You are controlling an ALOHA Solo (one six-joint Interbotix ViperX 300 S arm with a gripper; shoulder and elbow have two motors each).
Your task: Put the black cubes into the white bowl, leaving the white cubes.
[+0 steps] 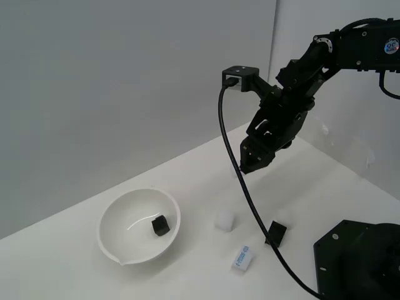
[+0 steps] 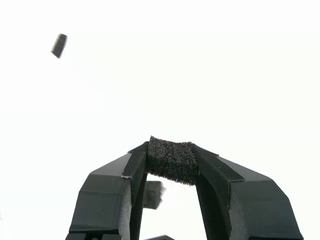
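Gripper (image 2: 172,160) raised above the table, jaws clamped on one black cube (image 2: 172,161) between its tips. Another black cube (image 1: 160,225) sits in the white bowl (image 1: 112,234), well below and away from the gripper; a third (image 1: 275,233) lies on the table beneath it.

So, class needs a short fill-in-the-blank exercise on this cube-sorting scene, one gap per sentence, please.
1. The gripper is shut on a ____ cube.
2. Inside the white bowl lies ____ black cube.
3. The black cube on the table sits to the exterior view's ____ of the white cube.

Missing words: black; one; right
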